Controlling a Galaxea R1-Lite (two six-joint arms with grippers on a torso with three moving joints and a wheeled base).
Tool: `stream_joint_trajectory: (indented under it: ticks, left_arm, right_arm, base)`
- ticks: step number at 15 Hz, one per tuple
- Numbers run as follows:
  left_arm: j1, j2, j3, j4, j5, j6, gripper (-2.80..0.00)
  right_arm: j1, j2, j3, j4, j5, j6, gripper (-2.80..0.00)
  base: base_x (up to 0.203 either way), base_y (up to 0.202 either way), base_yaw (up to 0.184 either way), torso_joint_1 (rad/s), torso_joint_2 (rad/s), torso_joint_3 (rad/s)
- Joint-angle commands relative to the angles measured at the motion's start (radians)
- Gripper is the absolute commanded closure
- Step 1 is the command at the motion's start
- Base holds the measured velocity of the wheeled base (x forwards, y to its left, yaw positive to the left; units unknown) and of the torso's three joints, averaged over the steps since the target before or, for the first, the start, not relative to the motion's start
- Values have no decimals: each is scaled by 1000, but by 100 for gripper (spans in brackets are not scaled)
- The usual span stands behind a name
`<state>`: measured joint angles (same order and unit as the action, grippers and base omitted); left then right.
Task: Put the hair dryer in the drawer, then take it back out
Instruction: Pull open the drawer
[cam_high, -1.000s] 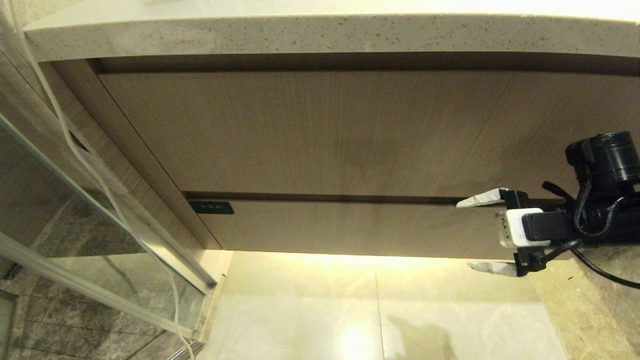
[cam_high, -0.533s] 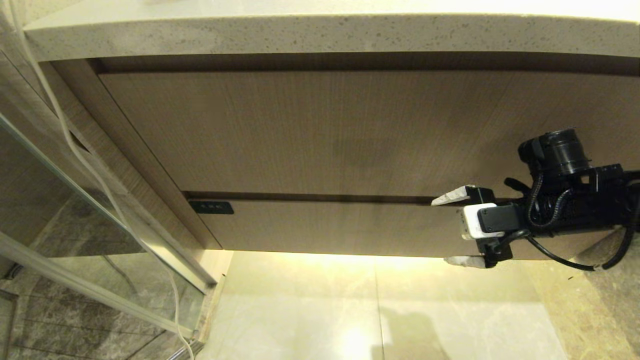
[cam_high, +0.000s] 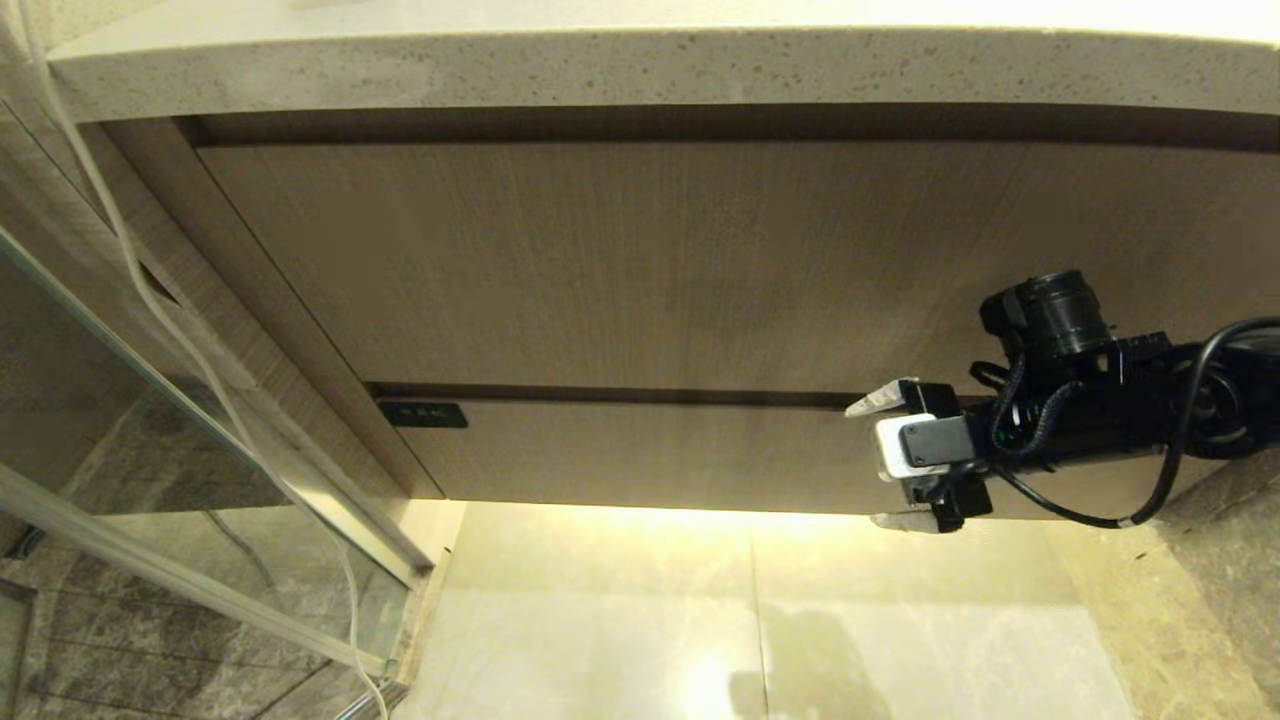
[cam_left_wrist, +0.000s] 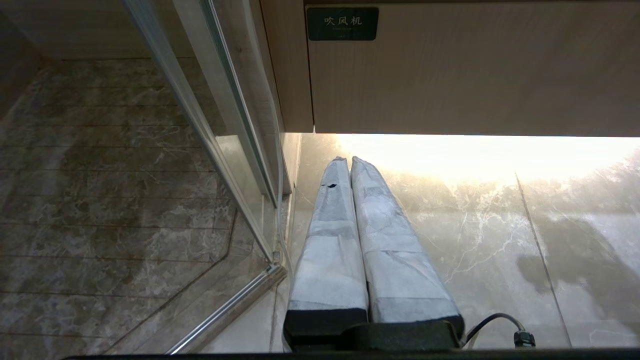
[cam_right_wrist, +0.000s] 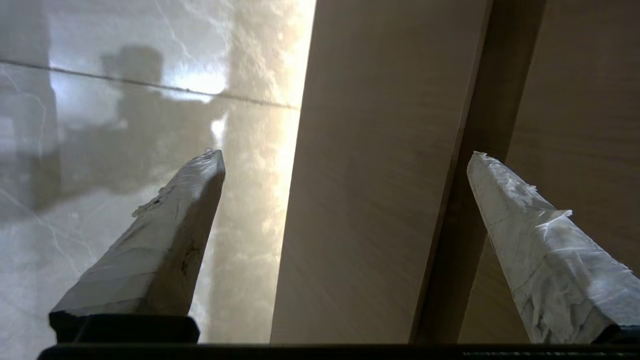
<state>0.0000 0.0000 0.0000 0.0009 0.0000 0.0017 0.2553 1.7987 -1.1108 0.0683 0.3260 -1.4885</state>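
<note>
The drawer (cam_high: 680, 452) sits fully shut, a wide shallow wood-grain front in the lower middle of the head view, with its small black label (cam_high: 423, 414) at the front's upper left and the taller wood-grain panel (cam_high: 700, 260) above it. The hair dryer is not visible in any view; it cannot be said from here where it lies.

The right claw (cam_high: 878, 460) reaches in from the right edge of the frame, its two taped fingers spread wide and straddling the drawer front, one fingertip at the dark gap along the drawer's top edge, the other at its lower edge over the lit floor (cam_high: 760, 600). The left claw (cam_left_wrist: 348, 165) hangs low near the glass door (cam_high: 200, 440), its fingers pressed together with nothing between them.

The step in hand looks like getting the drawer open. The front has no handle, so the likely failure is a poor purchase: the upper finger may skid along the panel instead of entering the narrow gap, or the wide fingers may close on the front and slip off the smooth face when the arm pulls. Pulling a little to the right of the drawer's centre could also rack it and make it bind.
</note>
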Motion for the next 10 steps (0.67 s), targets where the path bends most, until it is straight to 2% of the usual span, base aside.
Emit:
stream_joint_trajectory:
  ticks: [1,4,8,10]
  left_arm:
    - [0,0,0,0,0,0,0]
    - [0,0,0,1,0,0,0]
    - [0,0,0,1,0,0,0]
    - [0,0,0,0,0,0,0]
  right_arm:
    - [8,41,-25,-1,-26,26,-280]
    - [13,60,-38,-20,-83,65,-280]
    - [14,86,-39,-54,-90,92,-280]
    - [22,103,-36,-103,-94,136,-280]
  base:
    - [0,0,0,0,0,0]
    - [0,0,0,0,0,0]
    - [0,0,0,0,0,0]
    - [0,0,0,0,0,0]
